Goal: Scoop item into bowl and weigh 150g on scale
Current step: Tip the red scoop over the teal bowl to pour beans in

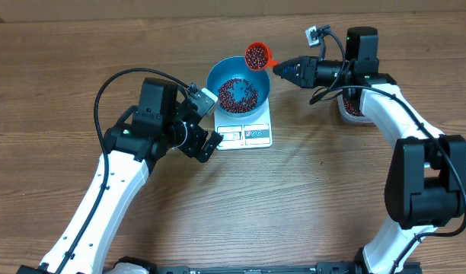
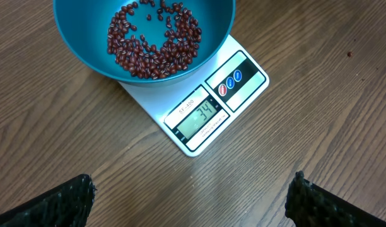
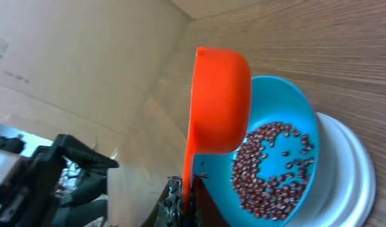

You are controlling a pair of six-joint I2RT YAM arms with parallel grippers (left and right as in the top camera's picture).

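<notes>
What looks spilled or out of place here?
One small dark red speck, likely a stray bean, lies on the wooden table beside the scale, outside the blue bowl. Nothing else stands out.

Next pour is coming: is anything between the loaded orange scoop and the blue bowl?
Nothing visible. The orange scoop, held by the right gripper, hangs at the rim of the blue bowl, whose mouth is open.

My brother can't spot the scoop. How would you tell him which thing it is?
Find the white scale in the middle of the wooden table, with the blue bowl on it. At the bowl's rim, on the side away from the display, the right gripper holds the small round scoop full of red-brown beans. It is the only orange thing there.
</notes>
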